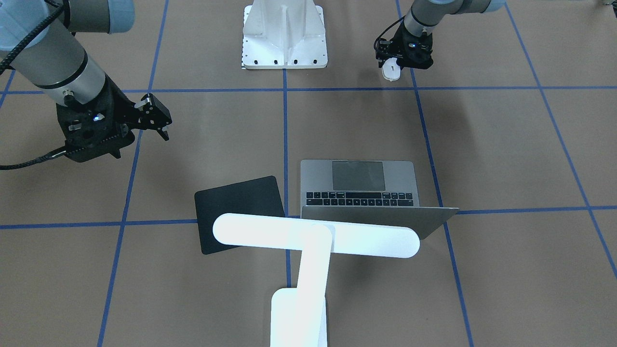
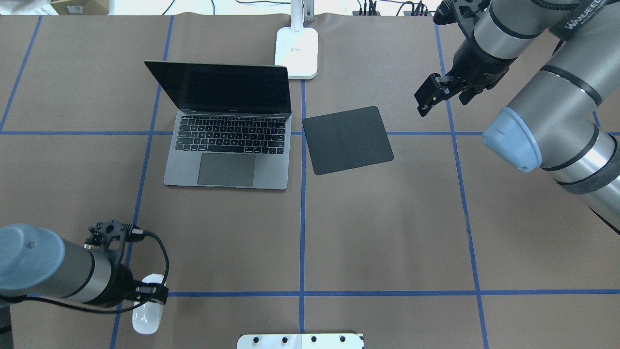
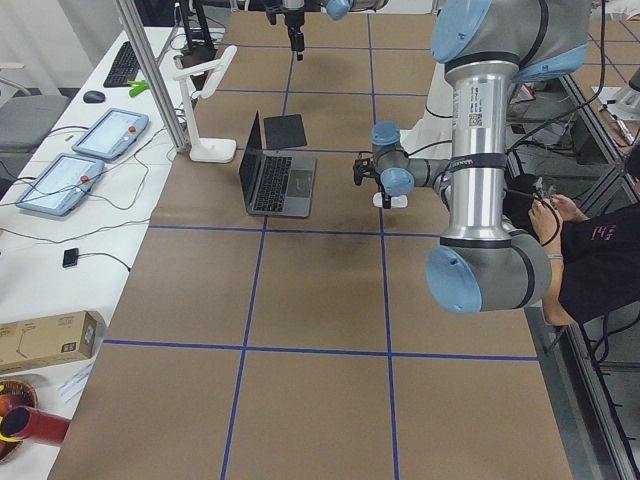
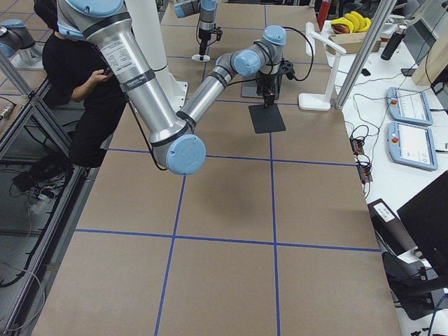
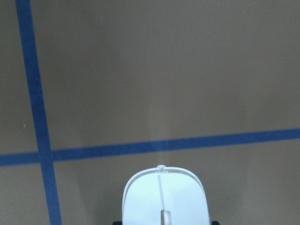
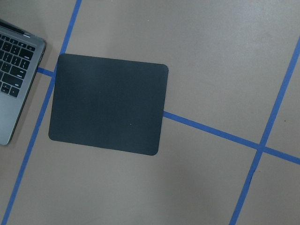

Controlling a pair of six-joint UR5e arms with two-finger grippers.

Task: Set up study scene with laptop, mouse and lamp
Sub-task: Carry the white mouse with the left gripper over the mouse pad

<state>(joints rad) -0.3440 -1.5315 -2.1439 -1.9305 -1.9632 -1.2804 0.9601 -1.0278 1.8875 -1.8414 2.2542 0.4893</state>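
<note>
Beside blue tape, glossy white mouse

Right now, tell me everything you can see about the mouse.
The mouse is small, white, glossy and oval, with a thin centre line along its top. It hangs at the robot's near left, beside a blue tape line, well away from the laptop. The left gripper clasps one end; it is held above the table.
</note>
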